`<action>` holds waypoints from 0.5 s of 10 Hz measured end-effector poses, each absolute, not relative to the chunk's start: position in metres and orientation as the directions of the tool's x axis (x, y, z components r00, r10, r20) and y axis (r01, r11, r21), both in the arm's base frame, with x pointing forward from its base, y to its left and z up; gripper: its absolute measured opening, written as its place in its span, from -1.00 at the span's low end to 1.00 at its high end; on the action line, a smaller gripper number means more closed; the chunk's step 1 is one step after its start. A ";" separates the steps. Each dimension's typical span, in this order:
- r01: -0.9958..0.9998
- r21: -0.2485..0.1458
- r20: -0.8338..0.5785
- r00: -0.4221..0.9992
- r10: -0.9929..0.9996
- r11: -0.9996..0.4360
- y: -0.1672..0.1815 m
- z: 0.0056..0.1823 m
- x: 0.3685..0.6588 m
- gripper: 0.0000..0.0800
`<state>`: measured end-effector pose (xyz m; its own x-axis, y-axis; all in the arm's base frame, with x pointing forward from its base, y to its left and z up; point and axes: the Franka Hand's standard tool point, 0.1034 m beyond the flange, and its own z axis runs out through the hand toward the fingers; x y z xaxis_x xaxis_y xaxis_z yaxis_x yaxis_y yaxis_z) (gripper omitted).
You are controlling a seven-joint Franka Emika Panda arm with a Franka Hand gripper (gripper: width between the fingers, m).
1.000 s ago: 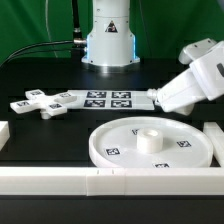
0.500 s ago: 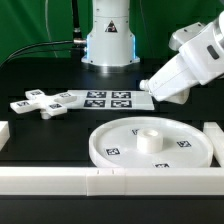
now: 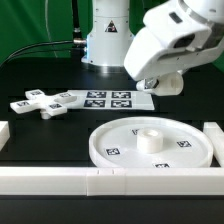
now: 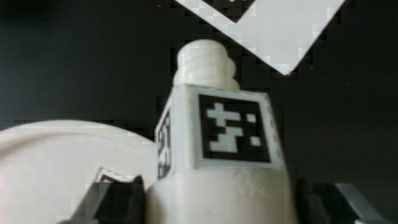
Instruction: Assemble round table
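Observation:
My gripper (image 4: 228, 206) is shut on the short cylindrical post (image 4: 222, 140), a white part with a square tag on its side. One finger (image 4: 114, 200) shows on each flank of it. In the exterior view the gripper (image 3: 152, 84) hangs above the table with the post (image 3: 166, 86), over the marker board's end on the exterior view's right. The large rimmed round disc (image 3: 150, 143) lies flat in front, with a raised hub at its centre. Its edge (image 4: 71, 150) also shows beside the post. The cross-shaped piece (image 3: 40, 102) lies on the exterior view's left.
The marker board (image 3: 110, 99) lies on the black table behind the disc; its corner (image 4: 267, 25) shows in the wrist view. Long white border rails (image 3: 100, 180) run along the front and both sides. The robot's base (image 3: 108, 40) stands at the back.
The arm has swung from the exterior view's right edge toward the middle and turned, carrying the post with it. The disc and the cross-shaped piece have not moved.

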<state>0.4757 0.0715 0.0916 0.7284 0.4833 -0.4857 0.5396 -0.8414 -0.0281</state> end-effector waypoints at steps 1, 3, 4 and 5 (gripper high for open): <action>0.539 -0.009 -0.432 0.758 0.489 -0.842 0.066 0.112 0.481 0.02; 0.550 0.014 -0.321 0.793 0.517 -0.835 0.067 0.119 0.484 0.02; 0.557 0.022 -0.247 0.808 0.536 -0.830 0.067 0.117 0.490 0.02; 0.559 0.037 -0.176 0.819 0.546 -0.828 0.065 0.117 0.492 0.02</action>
<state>0.4919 0.0651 0.1174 0.8193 0.5456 -0.1763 0.5594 -0.8281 0.0366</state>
